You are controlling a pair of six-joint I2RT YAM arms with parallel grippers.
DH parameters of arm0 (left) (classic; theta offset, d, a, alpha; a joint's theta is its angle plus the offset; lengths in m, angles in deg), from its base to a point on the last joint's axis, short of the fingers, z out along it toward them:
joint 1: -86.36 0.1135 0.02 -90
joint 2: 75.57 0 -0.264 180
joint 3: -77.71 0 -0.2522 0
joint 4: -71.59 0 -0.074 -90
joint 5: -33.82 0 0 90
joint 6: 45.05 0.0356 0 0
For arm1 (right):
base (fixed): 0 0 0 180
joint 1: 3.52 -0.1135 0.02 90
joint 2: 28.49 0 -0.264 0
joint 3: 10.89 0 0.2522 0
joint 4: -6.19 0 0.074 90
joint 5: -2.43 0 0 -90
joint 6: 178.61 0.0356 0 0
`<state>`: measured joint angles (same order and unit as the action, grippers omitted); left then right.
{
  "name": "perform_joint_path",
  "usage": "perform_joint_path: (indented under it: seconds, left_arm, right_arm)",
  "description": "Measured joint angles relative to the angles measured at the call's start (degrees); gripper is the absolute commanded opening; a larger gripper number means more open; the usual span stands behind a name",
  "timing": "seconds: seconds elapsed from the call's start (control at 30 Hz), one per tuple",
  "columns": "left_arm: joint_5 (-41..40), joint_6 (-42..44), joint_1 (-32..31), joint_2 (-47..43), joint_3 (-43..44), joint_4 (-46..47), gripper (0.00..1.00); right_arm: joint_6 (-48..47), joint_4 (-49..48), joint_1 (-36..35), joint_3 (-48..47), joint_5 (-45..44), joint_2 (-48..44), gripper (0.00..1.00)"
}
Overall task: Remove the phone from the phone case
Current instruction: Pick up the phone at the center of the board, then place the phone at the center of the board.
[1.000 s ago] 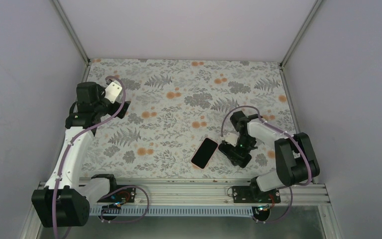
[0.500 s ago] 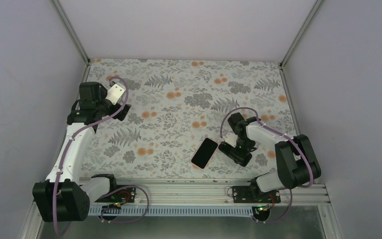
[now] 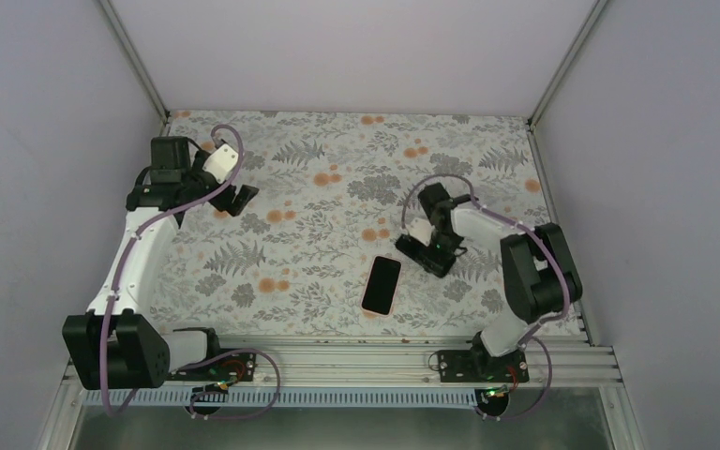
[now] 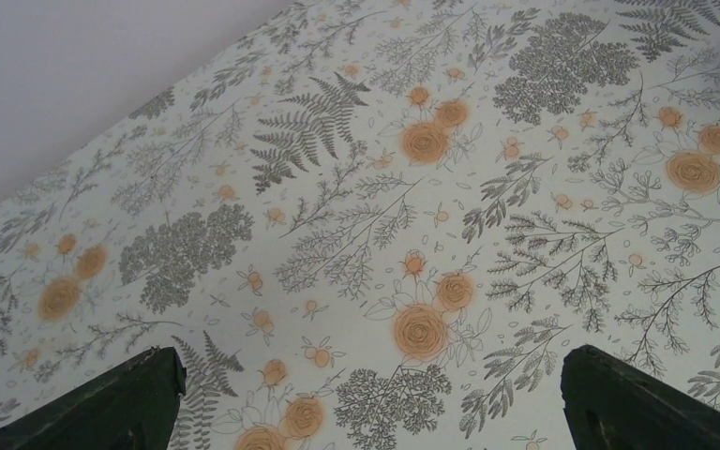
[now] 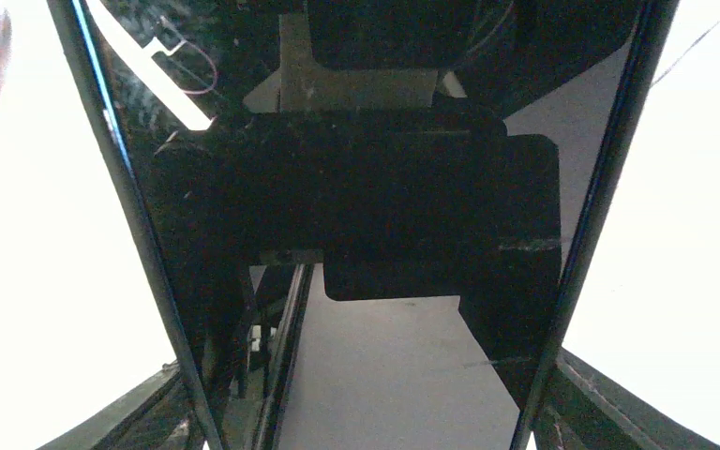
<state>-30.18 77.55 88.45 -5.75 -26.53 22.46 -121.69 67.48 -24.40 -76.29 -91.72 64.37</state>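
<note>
The phone [image 3: 381, 284] lies flat, dark screen up, near the table's front centre. I can make out a pinkish edge around it in the top view. My right gripper [image 3: 414, 251] sits low at the phone's upper right end. In the right wrist view a second phone's glossy screen [image 5: 384, 356] fills the frame and mirrors my own wrist. My right gripper [image 5: 366, 398] is closed on the long edges of that second phone. My left gripper [image 3: 237, 199] is open and empty at the far left, above bare cloth [image 4: 372, 366].
The table is covered by a floral cloth [image 3: 337, 187]. White enclosure walls stand on three sides, and an aluminium rail [image 3: 356, 356] runs along the near edge. The rest of the cloth holds no other objects.
My right gripper has moved up and left, from the phone's right side to its upper end. The phone has turned from tilted to nearly straight. My left gripper has swung a little to the right.
</note>
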Motion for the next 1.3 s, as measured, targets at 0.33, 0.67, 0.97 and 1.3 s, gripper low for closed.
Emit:
perform_joint_path:
  seconds: [0.33, 0.67, 0.97, 1.3]
  left_arm:
    - [0.6, 0.0, 0.0, 2.9, 0.9, 0.2, 1.00]
    - [0.6, 0.2, 0.0, 3.8, -0.2, 1.4, 1.00]
    - [0.8, 0.5, 0.0, 4.5, -2.0, 2.6, 1.00]
    - [1.6, 1.1, 0.0, 4.5, -3.3, 3.6, 1.00]
  right_arm:
    - [-0.5, -5.6, -0.2, -25.2, 2.7, 18.9, 0.43]
    - [-1.0, -0.6, -7.5, -40.2, 6.6, 28.9, 0.45]
    - [-2.5, 2.4, -20.2, -47.3, 8.7, 33.4, 0.68]
    - [-2.7, 0.2, -21.7, -39.4, 8.1, 29.9, 0.96]
